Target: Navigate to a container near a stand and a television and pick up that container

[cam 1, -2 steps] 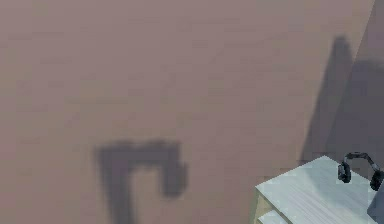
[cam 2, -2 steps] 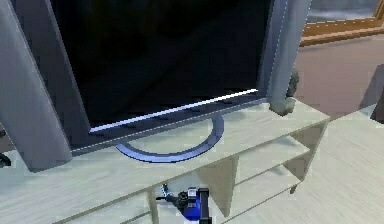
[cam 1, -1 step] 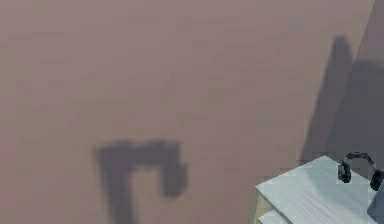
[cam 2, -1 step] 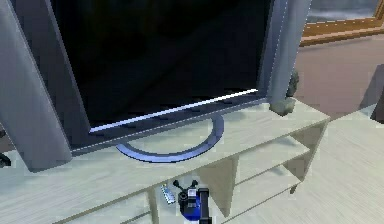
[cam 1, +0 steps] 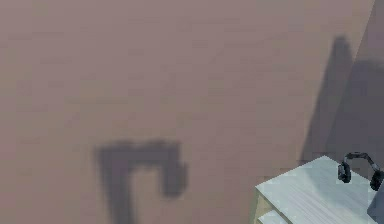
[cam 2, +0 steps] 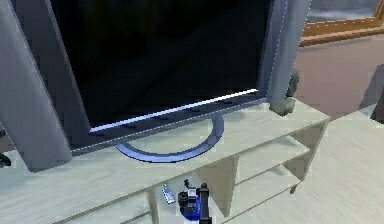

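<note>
A large dark television (cam 2: 165, 55) stands on a ring-shaped foot (cam 2: 170, 145) on a pale wooden stand (cam 2: 270, 135) with shelf compartments below. At the arm side view's bottom edge the arm's end and gripper (cam 2: 192, 205) show in front of the stand's lower shelf. A small blue and dark blob (cam 2: 187, 188) sits right at the gripper's far end, against the shelf. I cannot tell whether the gripper holds anything.
In the forward view a mauve wall (cam 1: 150, 80) is close ahead. A pale stand corner (cam 1: 320, 190) with a black headphone-like thing (cam 1: 360, 168) is at its bottom right. A small dark object (cam 2: 291, 84) stands right of the television, and a wood-framed window (cam 2: 345, 25) is behind.
</note>
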Robot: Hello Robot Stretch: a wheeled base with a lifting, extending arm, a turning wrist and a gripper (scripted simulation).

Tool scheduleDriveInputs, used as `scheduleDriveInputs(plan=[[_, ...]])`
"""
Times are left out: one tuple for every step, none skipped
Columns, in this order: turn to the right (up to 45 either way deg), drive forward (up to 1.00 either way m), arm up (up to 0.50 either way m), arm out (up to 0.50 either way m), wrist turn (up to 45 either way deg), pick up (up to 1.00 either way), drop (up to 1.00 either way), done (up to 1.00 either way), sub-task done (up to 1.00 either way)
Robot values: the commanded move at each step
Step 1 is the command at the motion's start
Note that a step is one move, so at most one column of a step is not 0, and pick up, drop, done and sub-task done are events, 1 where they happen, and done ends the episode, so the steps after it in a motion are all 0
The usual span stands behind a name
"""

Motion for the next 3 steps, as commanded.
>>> scheduleDriveInputs(plan=[[0.0, 0.00, -0.30, 0.00, 0.0, 0.00, 0.00, 0.00, 0.00], [0.0, 0.00, 0.00, 0.00, 0.0, 1.00, 0.00, 0.00, 0.00], [0.0, 0.00, 0.10, 0.00, 0.0, 0.00, 0.00, 0.00, 0.00]])
